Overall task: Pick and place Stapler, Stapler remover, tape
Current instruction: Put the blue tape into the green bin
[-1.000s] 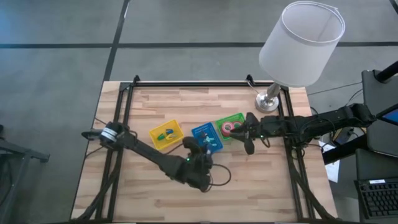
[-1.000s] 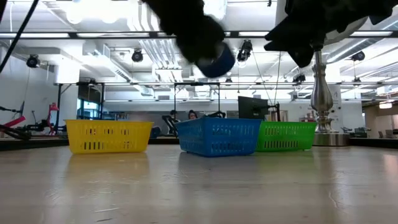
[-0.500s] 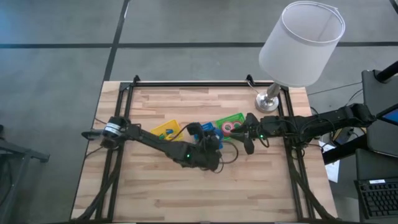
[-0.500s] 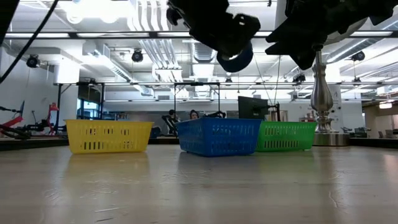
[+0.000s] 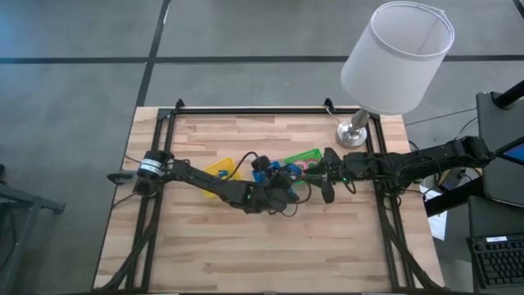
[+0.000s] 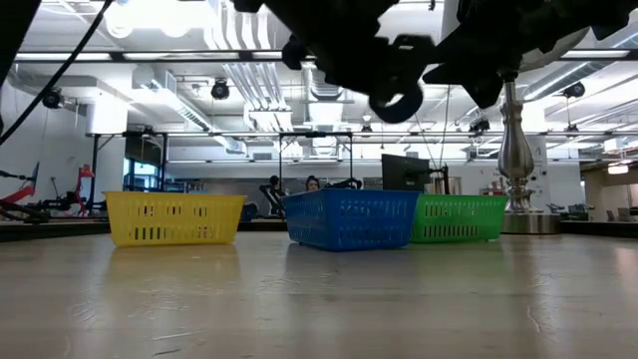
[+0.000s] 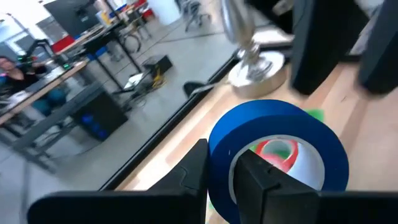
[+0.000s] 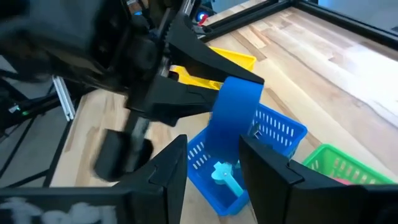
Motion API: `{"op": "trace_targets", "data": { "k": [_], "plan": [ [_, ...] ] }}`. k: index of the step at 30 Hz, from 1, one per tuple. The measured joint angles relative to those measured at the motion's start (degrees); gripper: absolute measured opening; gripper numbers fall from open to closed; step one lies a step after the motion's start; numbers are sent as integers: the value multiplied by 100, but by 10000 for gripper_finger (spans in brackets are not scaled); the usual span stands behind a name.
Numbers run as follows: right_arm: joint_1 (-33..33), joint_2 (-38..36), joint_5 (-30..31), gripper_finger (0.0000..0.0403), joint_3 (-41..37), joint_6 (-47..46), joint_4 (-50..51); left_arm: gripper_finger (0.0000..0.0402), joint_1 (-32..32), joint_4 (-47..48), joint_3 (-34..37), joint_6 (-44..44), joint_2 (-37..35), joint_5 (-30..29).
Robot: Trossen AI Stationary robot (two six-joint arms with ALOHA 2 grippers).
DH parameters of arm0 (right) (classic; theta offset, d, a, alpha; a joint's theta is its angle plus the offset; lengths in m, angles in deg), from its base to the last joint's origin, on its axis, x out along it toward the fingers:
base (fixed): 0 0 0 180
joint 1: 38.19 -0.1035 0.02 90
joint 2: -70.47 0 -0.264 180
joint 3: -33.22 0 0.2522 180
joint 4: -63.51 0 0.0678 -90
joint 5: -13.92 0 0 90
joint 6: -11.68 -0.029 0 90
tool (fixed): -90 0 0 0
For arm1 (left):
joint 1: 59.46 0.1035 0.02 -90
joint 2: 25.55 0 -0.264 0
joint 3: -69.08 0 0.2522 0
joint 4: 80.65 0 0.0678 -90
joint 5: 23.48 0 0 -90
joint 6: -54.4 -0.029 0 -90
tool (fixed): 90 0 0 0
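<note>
yellow bin (image 5: 218, 170): behind L jaws, far side of L arm; not the target.
L gripper (image 7: 227, 180): jaws clamped on wall of blue tape roll (image 7: 273, 152), one finger inside the ring, one outside. Roll held up off the table (image 5: 213, 254), over the blue bin (image 6: 349, 219).
blue bin: right under L jaws; a light-blue item lies in it (image 8: 225, 176).
green bin (image 6: 461, 217): just past L jaws, toward R arm; red roll (image 7: 277, 150) shows thru the held ring.
R gripper (image 5: 327, 185): hovers by green bin, jaws apart, nothing in them.
step (my read): hand blue roll to R gripper. Carry on till roll is between R gripper's open jaws, let them close on it, then let go. Watch R arm, close by.
</note>
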Motion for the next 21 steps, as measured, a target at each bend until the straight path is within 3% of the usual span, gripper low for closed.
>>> {"op": "trace_targets", "data": {
  "k": [6,21],
  "plan": [
    [-2,-11,261,141,0,20,-22,53,15,-558,5,-428,0,37],
    [-9,-4,282,157,0,171,-94,53,9,-545,0,-398,0,35]
  ]
}}
